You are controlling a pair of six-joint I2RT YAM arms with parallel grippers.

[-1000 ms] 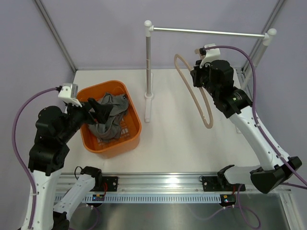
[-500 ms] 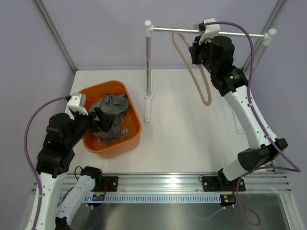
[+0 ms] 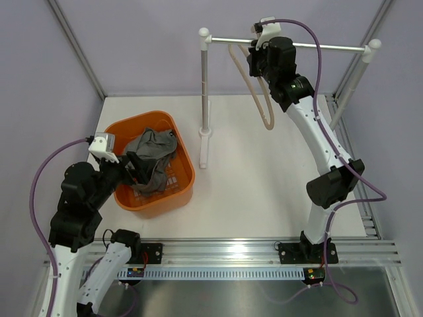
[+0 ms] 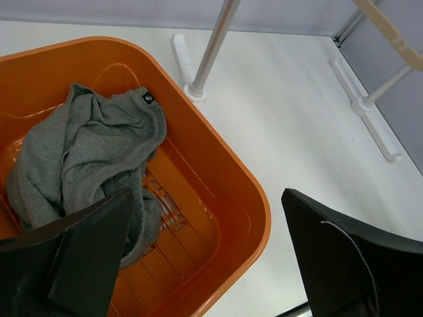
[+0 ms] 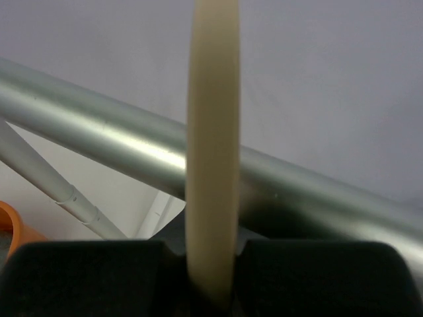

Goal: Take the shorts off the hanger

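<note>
The right gripper, clamped on the bare hanger, has lifted it from over the counter to the far rail, while the left gripper stands wide open and empty above the shorts lying in the near-left basket, so removal appears complete.

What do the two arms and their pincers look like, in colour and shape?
The left arm and right arm have white tubular links and bulky black joints. A purple cable loops to a white camera box at each wrist. The pincer fingers are flat black plates.
</note>
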